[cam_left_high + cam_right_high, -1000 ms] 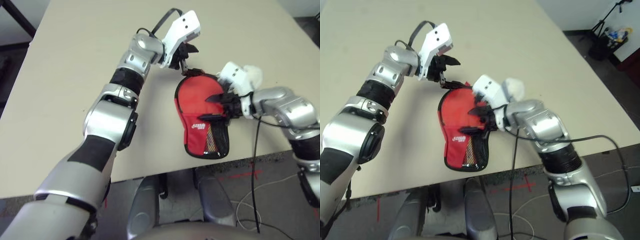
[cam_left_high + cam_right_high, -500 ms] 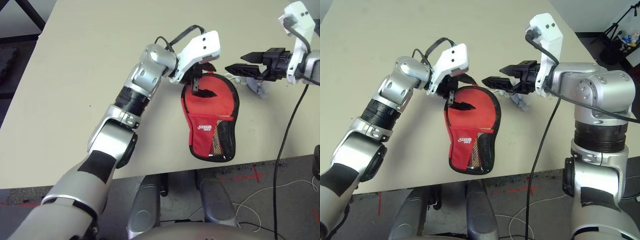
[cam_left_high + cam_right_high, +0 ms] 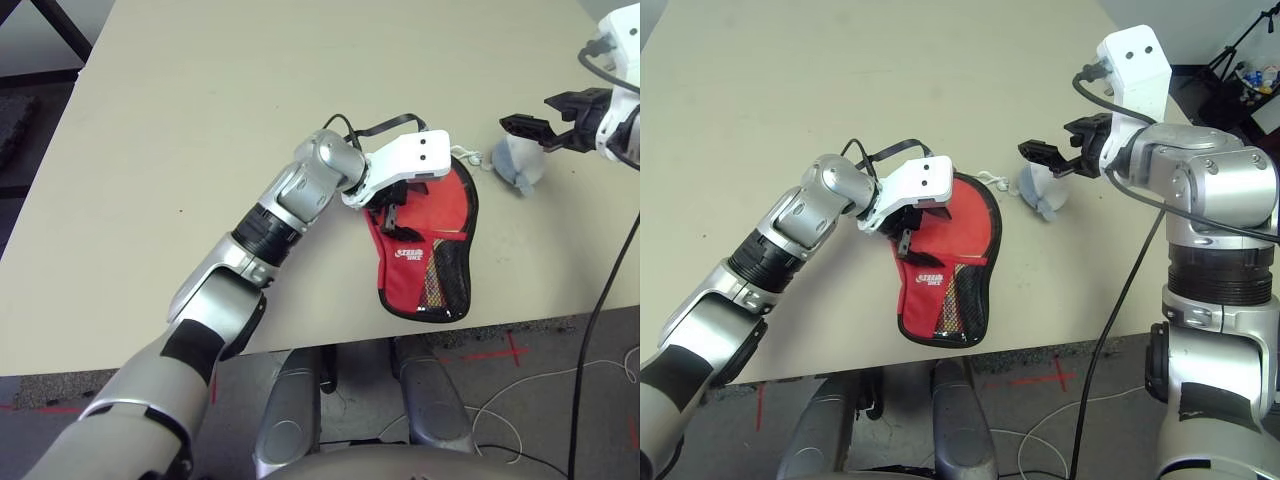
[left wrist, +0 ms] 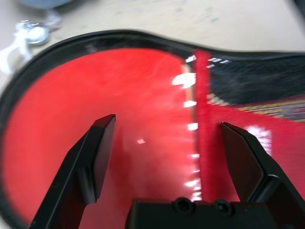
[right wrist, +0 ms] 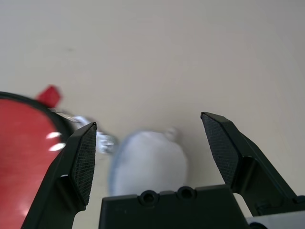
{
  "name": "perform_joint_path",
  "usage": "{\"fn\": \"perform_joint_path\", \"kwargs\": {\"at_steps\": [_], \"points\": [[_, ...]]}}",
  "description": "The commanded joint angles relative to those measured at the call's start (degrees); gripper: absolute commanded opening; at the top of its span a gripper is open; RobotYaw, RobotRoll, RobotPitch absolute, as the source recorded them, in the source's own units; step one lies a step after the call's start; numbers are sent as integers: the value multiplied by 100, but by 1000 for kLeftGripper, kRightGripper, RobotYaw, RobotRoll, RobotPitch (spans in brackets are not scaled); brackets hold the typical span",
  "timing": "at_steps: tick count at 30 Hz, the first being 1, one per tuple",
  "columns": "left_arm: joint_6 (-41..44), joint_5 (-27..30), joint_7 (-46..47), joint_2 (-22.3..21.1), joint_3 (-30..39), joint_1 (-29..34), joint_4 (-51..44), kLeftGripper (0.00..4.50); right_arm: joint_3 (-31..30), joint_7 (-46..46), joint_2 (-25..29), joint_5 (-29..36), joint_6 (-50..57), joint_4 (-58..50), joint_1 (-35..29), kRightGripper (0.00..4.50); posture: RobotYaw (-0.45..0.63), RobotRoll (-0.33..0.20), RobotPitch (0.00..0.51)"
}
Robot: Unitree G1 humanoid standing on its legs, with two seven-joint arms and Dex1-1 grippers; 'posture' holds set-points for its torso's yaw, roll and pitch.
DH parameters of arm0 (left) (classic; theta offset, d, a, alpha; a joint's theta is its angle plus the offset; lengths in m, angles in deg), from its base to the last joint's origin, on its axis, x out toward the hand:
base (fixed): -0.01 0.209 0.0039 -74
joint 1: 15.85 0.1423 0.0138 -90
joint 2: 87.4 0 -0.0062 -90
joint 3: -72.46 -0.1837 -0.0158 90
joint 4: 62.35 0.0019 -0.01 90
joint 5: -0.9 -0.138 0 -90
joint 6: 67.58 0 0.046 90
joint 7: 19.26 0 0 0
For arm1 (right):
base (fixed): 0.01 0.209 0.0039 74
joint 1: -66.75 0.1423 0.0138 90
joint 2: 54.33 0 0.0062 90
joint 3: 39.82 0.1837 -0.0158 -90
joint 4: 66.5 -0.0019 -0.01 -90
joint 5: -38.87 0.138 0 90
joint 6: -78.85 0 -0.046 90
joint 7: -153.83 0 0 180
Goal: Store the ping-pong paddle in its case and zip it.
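Red case, closed, on beige table; both grippers empty.
Left gripper (image 4: pixel 162 152) over the round end of the case (image 3: pixel 425 250), jaws apart; case near the table (image 3: pixel 200 120) front edge; pale pouch (image 3: pixel 1045 190) just beside it; right gripper (image 3: pixel 1050 158) above pouch, jaws apart.

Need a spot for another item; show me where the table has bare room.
Free: the table beyond and left of the left arm. Crowded: near the front edge, where the case, left claw and pale pouch sit.
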Motion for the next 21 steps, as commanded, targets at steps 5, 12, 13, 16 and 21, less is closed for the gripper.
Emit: {"fn": "perform_joint_path", "kwargs": {"at_steps": [5, 12, 13, 16, 21], "points": [[-354, -318, 508, 259, -269, 155, 906, 4477, 34, 234, -119, -87, -10, 257, -179, 4500, -188, 0, 261], [-3, -377, 156, 243, -563, 289, 878, 4477, -69, 293, -218, -128, -28, 458, -178, 4500, -186, 0, 262], [36, -383, 128, 242, -567, 300, 842, 4477, -107, 280, -218, -147, -37, 465, -191, 4500, -186, 0, 263], [157, -397, 53, 222, -580, 314, 723, 4477, -181, 260, -235, -174, -36, 477, -199, 4500, -186, 0, 269], [360, -392, 11, 226, -577, 323, 562, 4477, -302, 312, -325, -225, 57, 545, -229, 4500, -172, 0, 286]]}}
